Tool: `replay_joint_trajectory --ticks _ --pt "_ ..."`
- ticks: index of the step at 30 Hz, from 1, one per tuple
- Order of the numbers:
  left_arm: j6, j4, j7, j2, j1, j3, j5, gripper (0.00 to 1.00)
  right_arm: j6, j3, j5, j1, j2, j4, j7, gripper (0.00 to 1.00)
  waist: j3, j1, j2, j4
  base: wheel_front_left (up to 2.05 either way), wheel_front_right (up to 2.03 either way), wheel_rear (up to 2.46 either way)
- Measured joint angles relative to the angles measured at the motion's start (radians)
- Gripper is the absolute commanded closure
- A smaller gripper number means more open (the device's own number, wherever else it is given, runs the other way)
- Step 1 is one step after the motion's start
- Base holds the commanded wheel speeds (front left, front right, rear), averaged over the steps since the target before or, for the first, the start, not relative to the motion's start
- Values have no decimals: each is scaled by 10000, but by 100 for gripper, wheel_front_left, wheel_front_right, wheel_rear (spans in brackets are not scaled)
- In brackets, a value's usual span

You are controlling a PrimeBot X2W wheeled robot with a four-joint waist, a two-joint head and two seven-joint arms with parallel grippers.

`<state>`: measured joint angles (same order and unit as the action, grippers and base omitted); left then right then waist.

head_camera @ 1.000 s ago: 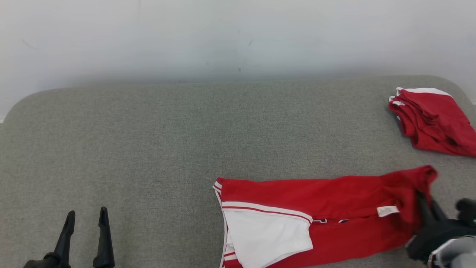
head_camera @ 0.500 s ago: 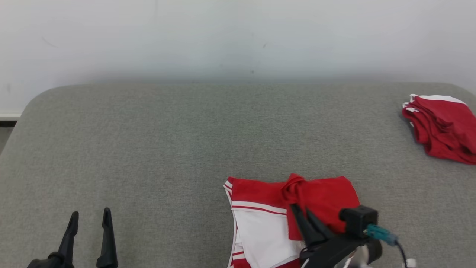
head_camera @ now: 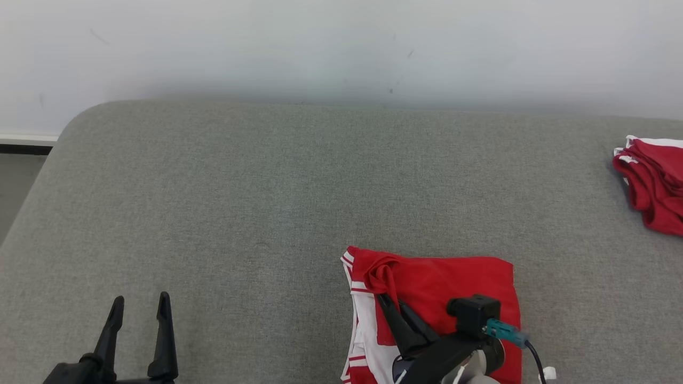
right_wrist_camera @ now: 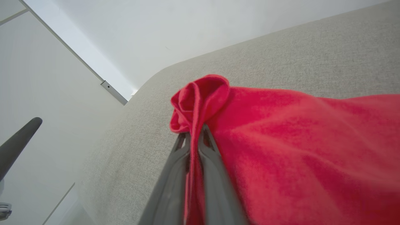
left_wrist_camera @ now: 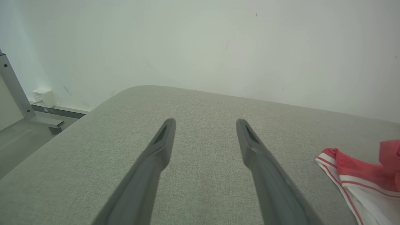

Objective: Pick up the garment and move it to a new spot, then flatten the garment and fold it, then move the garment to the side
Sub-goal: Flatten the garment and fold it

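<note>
The red garment with white trim (head_camera: 448, 280) lies folded over itself near the front edge of the grey padded table (head_camera: 267, 186). My right gripper (head_camera: 392, 303) is shut on a bunched red edge of it, drawn across to the garment's left side; the pinched cloth (right_wrist_camera: 195, 103) puffs out past the fingertips. The garment's striped edge (left_wrist_camera: 350, 175) lies at the lower right in the left wrist view. My left gripper (head_camera: 140, 304) stands open over bare table at the lower left, well apart from the garment, its fingers (left_wrist_camera: 162, 147) empty.
A second red and white garment (head_camera: 653, 181) lies folded at the table's right edge. A white wall runs behind the table. The table's left end is rounded, with floor and a metal frame leg (left_wrist_camera: 14, 84) beyond it.
My right gripper has carried the garment's right end leftwards over the rest, folding it to about half its length. The head view has shifted. The left gripper has stayed put.
</note>
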<state>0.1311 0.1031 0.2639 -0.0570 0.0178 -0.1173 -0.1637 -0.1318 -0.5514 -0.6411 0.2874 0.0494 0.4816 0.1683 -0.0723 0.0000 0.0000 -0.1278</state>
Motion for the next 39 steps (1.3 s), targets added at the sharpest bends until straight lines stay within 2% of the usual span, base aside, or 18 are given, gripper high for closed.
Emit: replay_joint_trajectory --ticks 3,4,5,10,14,17,22,25,32,39 --pt "0 36 0 4 -65 25 -6 0 0 -355 -433 314 17 454 257 100 -9 1 0 -12 0 0 0" --pt "0 56 0 6 -81 40 -8 0 0 -493 -512 418 17 598 307 54 -5 0 0 -8 0 0 0" --pt "0 69 0 6 -82 52 -8 0 0 -598 -589 501 12 717 380 0 2 0 0 3 0 0 0" --pt "0 123 0 13 -80 67 -35 0 0 -525 -249 1072 6 957 807 0 68 1 0 156 0 0 0" --pt "0 125 0 17 -36 2 -23 0 0 468 830 1187 29 702 920 0 235 0 0 328 0 0 0" --pt "0 102 0 21 103 -56 21 0 0 1647 1547 885 253 -217 934 0 410 0 0 469 0 0 0" --pt "0 -21 -2 31 188 -105 111 0 0 3511 2823 -697 892 -2148 934 0 711 0 0 775 0 0 0" --pt "0 -69 0 40 252 -100 140 0 0 4123 3306 -1487 1057 -2867 936 0 818 0 0 902 0 0 0" --pt "0 -159 0 44 320 -171 259 0 0 4909 3898 -3027 884 -3912 936 0 1046 -1 0 978 0 0 0" --pt "0 -311 -2 33 511 102 368 0 0 5122 3977 -3717 621 -4180 938 0 1161 -1 -1 914 0 0 0"
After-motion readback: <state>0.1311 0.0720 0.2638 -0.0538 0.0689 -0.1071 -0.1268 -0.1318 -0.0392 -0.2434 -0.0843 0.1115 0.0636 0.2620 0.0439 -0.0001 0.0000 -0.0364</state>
